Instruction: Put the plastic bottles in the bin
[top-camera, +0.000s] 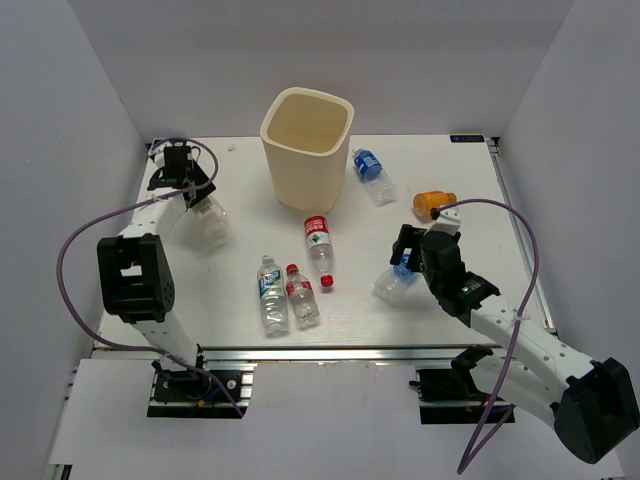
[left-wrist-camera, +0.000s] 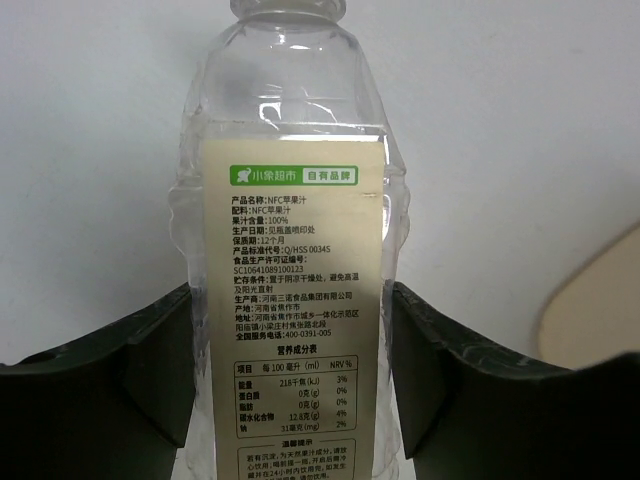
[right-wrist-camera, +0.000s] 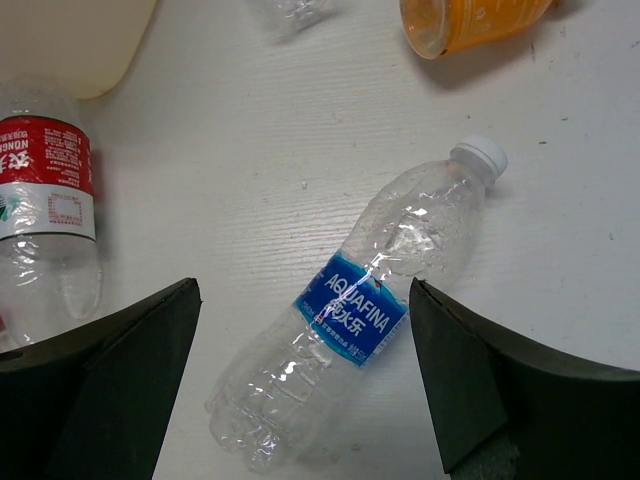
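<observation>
The left gripper (top-camera: 203, 205) clamps a clear bottle (left-wrist-camera: 290, 200) lengthwise, neck past its fingertips, while the right gripper (right-wrist-camera: 303, 330), fingers apart, straddles a blue-label bottle (right-wrist-camera: 350, 310) lying with its cap toward the tabletop's (top-camera: 240, 170) far-right corner.

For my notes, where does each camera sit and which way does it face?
Top external: above and behind, looking down on table, bin; left arm, right arm show.
Left wrist: on the left arm, facing a cream-labelled bottle between left tool fingers.
Right wrist: on the right arm, looking down at the Aquafina bottle; right tool fingers show.
Shared: top and right wrist both show that bottle.
</observation>
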